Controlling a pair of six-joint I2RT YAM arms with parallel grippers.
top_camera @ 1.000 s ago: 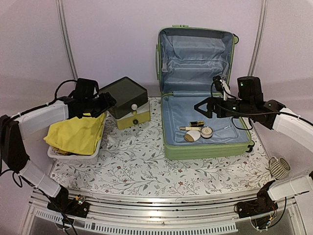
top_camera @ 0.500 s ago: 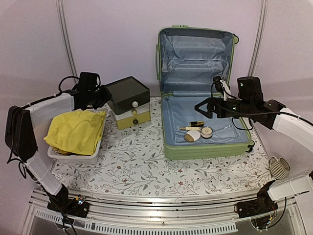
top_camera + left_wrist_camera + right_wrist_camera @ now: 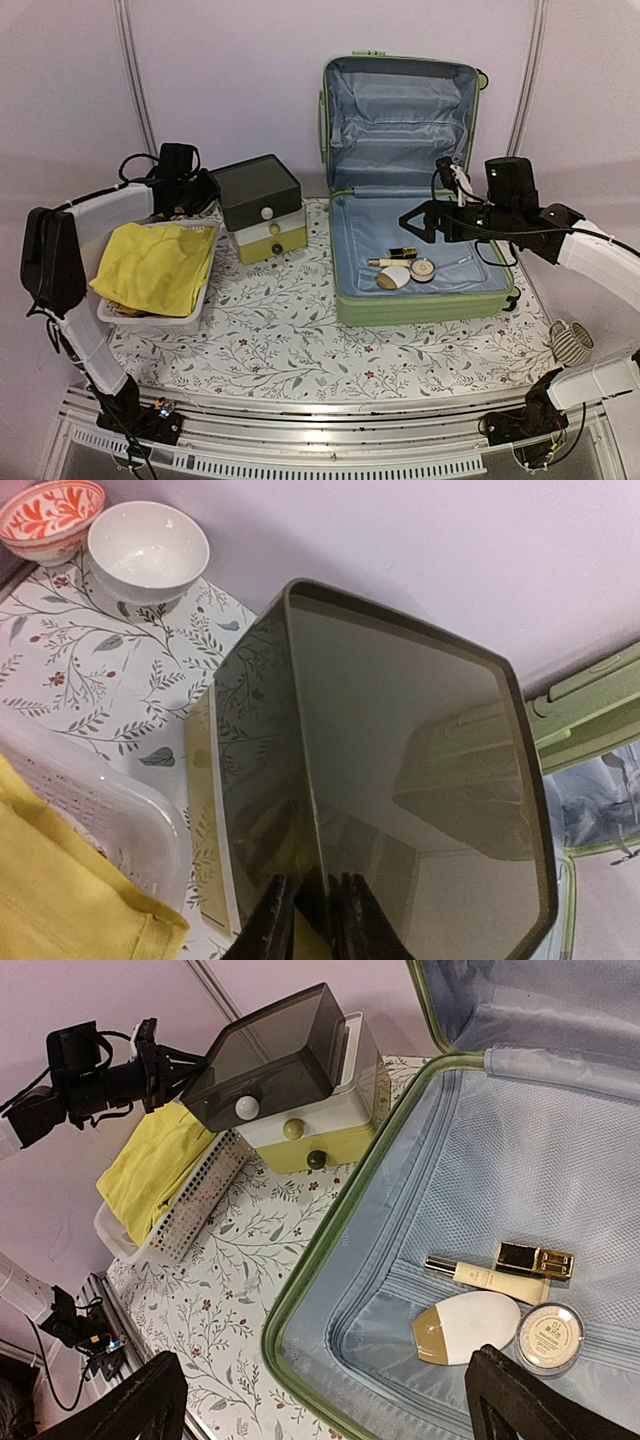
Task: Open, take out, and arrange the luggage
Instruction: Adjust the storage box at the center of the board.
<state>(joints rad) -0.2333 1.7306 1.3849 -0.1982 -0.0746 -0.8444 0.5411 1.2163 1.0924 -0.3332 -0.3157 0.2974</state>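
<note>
The light-green luggage [image 3: 430,305] lies open on the table, its lid standing upright at the back and the pale blue lining showing. In the lower half lie a white-and-gold oval case [image 3: 465,1327], a round jar [image 3: 549,1337], a cream tube [image 3: 490,1278] and a gold case [image 3: 535,1259]. My right gripper [image 3: 420,220] hangs open above that half, wide apart with nothing between its fingers. My left gripper [image 3: 310,920] is at the left side of the drawer box [image 3: 262,210], its fingers [image 3: 270,925] narrowed onto the dark lid's edge [image 3: 300,730].
A white mesh basket [image 3: 150,318] holding a yellow cloth [image 3: 155,265] sits at the left, beside the drawer box. Behind the basket stand a white bowl [image 3: 148,552] and a red-patterned bowl [image 3: 50,515]. A coiled object [image 3: 570,343] lies at the right front.
My left gripper moved from above the basket back along the drawer box's left side, and its jaws closed there. The right arm stayed still.
</note>
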